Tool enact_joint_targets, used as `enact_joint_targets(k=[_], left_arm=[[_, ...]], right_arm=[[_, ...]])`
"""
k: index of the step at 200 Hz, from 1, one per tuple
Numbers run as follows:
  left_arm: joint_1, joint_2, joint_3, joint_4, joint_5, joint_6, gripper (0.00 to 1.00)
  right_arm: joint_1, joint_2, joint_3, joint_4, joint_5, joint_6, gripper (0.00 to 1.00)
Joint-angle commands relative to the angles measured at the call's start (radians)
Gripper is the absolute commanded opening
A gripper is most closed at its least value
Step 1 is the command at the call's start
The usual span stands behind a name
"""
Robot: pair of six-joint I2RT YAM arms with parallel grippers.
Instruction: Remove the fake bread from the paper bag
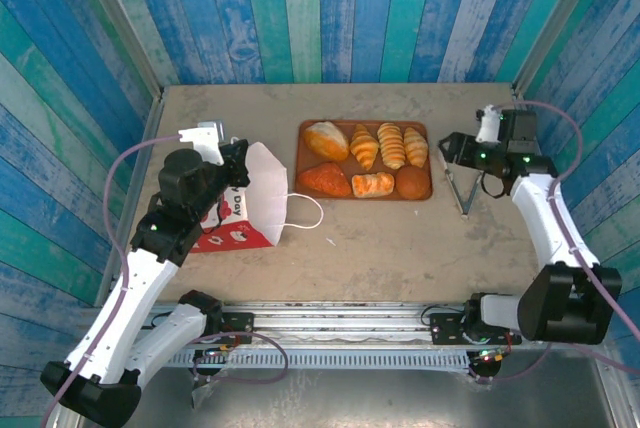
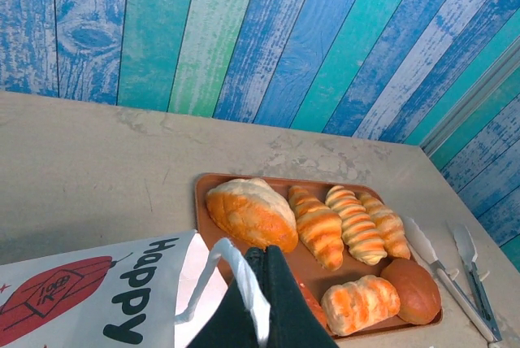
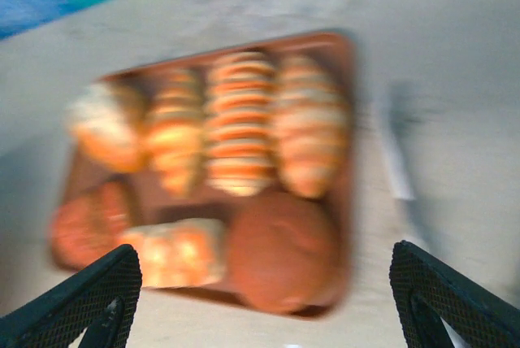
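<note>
The paper bag (image 1: 250,210) lies tipped on its side left of the tray, its mouth toward the tray and one loop handle (image 1: 306,211) trailing on the table. My left gripper (image 1: 234,164) is shut on the bag's other white handle (image 2: 236,271) at the upper rim. The fake bread (image 1: 364,146) lies on the brown tray (image 1: 304,155): a pale bun (image 2: 250,214), ridged croissants (image 2: 318,226) and a round brown roll (image 2: 416,289). My right gripper (image 1: 452,148) hangs open just right of the tray, its view blurred, with the round roll (image 3: 280,250) below its empty jaws (image 3: 262,257).
Metal tongs (image 1: 458,188) lie on the table right of the tray, under the right arm, and appear in the left wrist view (image 2: 455,271) too. Blue and green plank walls (image 1: 320,8) close in the table on three sides.
</note>
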Motion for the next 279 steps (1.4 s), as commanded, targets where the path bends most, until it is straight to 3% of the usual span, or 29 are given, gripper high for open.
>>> enact_joint_targets(k=[1, 29, 54, 106, 123, 153, 193, 240, 279], left_arm=[[-0.002, -0.007, 0.014, 0.030, -0.011, -0.005, 0.00], [-0.002, -0.010, 0.013, 0.031, -0.020, -0.010, 0.00], [-0.002, -0.010, 0.011, 0.035, -0.021, -0.015, 0.00], [-0.002, -0.010, 0.012, 0.032, -0.022, -0.016, 0.00], [-0.002, -0.010, 0.010, 0.032, -0.021, -0.018, 0.00], [-0.002, -0.015, 0.014, 0.023, -0.025, -0.017, 0.00], [-0.002, -0.007, 0.031, -0.008, -0.137, -0.052, 0.00], [0.002, 0.082, 0.110, -0.051, -0.327, -0.056, 0.00], [0.126, 0.183, 0.176, 0.004, -0.257, -0.033, 0.00]], right_arm=[[0.155, 0.008, 0.006, 0.051, -0.226, 0.091, 0.82], [0.366, 0.064, -0.020, 0.177, -0.286, 0.206, 0.77], [0.542, 0.163, -0.012, 0.230, -0.254, 0.246, 0.74], [0.741, 0.376, 0.057, 0.254, -0.257, 0.267, 0.67], [0.763, 0.430, 0.072, 0.250, -0.236, 0.263, 0.61], [0.766, 0.449, 0.093, 0.259, -0.240, 0.257, 0.29], [0.745, 0.394, 0.149, 0.239, -0.191, 0.230, 0.01], [0.715, 0.422, 0.320, 0.208, -0.190, 0.224, 0.00], [0.690, 0.475, 0.474, 0.179, -0.188, 0.220, 0.01]])
